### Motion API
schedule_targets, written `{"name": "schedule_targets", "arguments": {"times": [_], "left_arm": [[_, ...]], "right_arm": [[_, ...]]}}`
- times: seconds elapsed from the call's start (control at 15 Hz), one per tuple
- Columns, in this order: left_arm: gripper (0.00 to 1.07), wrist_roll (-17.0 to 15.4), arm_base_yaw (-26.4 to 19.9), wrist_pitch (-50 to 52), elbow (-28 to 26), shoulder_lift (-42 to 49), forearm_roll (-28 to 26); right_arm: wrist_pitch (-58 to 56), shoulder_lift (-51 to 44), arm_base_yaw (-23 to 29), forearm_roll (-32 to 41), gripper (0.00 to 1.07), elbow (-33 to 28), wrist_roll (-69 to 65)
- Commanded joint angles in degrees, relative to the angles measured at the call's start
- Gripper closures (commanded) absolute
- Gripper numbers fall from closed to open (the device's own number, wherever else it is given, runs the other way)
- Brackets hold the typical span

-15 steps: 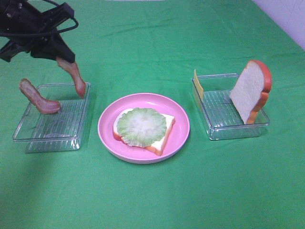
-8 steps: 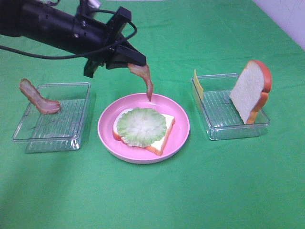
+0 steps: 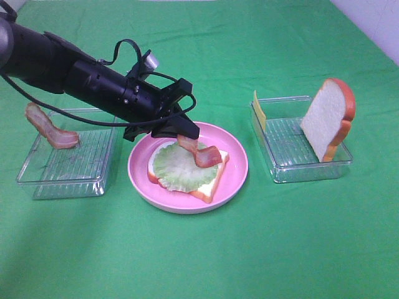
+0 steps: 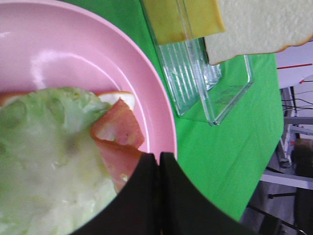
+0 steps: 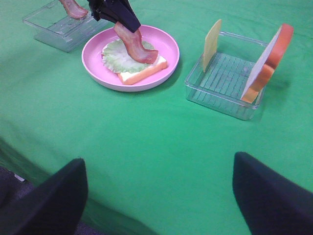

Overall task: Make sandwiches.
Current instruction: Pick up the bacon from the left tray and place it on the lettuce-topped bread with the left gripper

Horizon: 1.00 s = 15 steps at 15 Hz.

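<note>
Centrally, a round pink plate [image 3: 239, 168] holds the unfinished sandwich [image 3: 177, 169], bread topped with lettuce; the left gripper [image 3: 181, 132] pinches a reddish-brown bacon strip [image 3: 203, 155] touching it. Left clear tray [image 3: 37, 181]: second bacon strip [image 3: 48, 128]. Right clear tray [image 3: 293, 172]: yellow cheese slice [image 3: 259, 111], upright bread slice [image 3: 329, 117]. Right gripper [image 5: 159, 192] gapes, empty.

A round pink plate [image 3: 237, 168] is sitting mid-surface on the green tablecloth [image 3: 199, 255], one clear tray [image 3: 68, 168] lying toward the left edge and a second clear tray [image 3: 287, 149] toward the right edge.
</note>
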State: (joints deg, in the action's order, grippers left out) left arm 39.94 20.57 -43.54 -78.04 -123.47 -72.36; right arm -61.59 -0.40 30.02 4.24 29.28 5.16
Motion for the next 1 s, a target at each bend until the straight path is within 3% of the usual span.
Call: {"name": "schedule_targets", "arguments": {"times": [0.07,0.27,0.4,0.53,0.67,0.87,1.0], "left_arm": [[1.07,-0.7,0.1,3.7,-0.3,0.7,4.6],[1.07,-3.4,0.1,6.1,-0.3,1.3,9.3],[0.81,-6.2,0.1,8.5,-0.3,3.4,15.9],[0.76,-6.2,0.1,8.5,-0.3,3.7,16.3],[0.41,-6.2,0.1,8.0,-0.3,3.7,16.3],[0.31,-7.4,0.1,8.3,-0.3,4.9,17.9],[0.31,-12.4,0.1,8.2,-0.3,6.9,23.0]], "right_arm": [[0.7,-0.7,0.1,0.0,0.31,-0.3,0.4],[0.7,-0.7,0.1,0.0,0.31,-0.3,0.4],[0.7,-0.7,0.1,0.0,0.31,-0.3,0.4],[0.7,-0.7,0.1,0.0,0.31,-0.3,0.4],[0.7,-0.7,0.1,0.0,0.31,-0.3,0.4],[0.7,-0.7,0.1,0.0,0.31,-0.3,0.4],[0.7,-0.7,0.1,0.0,0.31,-0.3,0.4]]}}
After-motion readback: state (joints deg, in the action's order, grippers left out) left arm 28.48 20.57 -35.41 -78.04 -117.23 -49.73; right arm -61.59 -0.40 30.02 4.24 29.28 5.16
